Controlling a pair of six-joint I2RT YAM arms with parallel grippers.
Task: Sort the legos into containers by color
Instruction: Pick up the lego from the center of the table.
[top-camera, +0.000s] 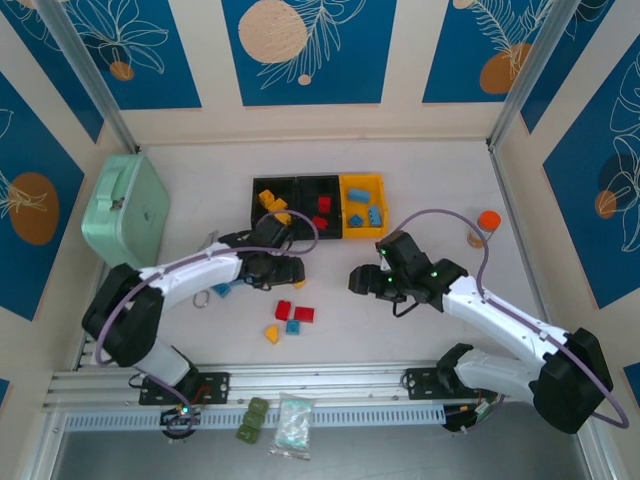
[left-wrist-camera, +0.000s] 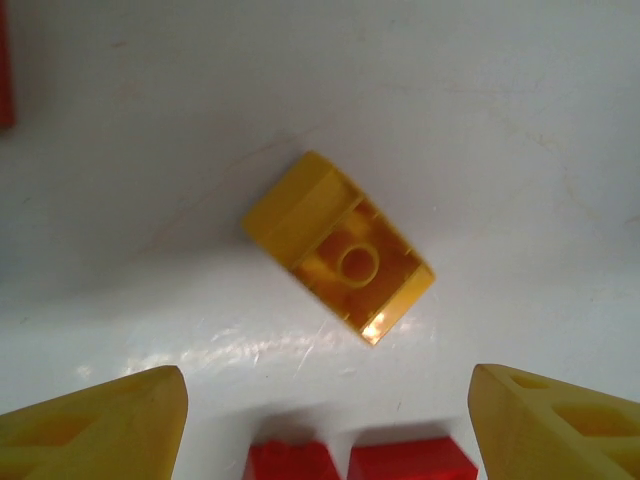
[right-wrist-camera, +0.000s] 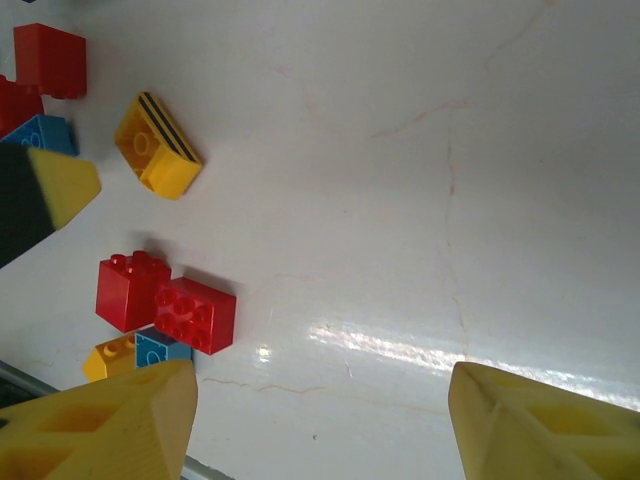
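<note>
Three joined containers (top-camera: 318, 182) sit at the back. The left black one holds yellow legos (top-camera: 270, 200), the middle black one red (top-camera: 322, 208), the yellow one blue (top-camera: 365, 215). Loose legos lie mid-table: two red (top-camera: 283, 310), a blue (top-camera: 293, 327) and a yellow (top-camera: 272, 333). My left gripper (top-camera: 292, 270) stands open above an upside-down yellow lego (left-wrist-camera: 338, 250). Two red legos (left-wrist-camera: 410, 462) lie at the frame's lower edge between its fingertips. My right gripper (top-camera: 358, 281) is open over bare table (right-wrist-camera: 400, 200), with a red lego (right-wrist-camera: 195, 312) to its left.
A mint green case (top-camera: 125, 205) stands at the back left and an orange-capped bottle (top-camera: 486, 225) at the right. Olive green blocks (top-camera: 252, 420) and a clear bag (top-camera: 293, 428) lie at the near rail. A striped yellow lego (right-wrist-camera: 157, 147) lies beside the left finger (right-wrist-camera: 50, 190).
</note>
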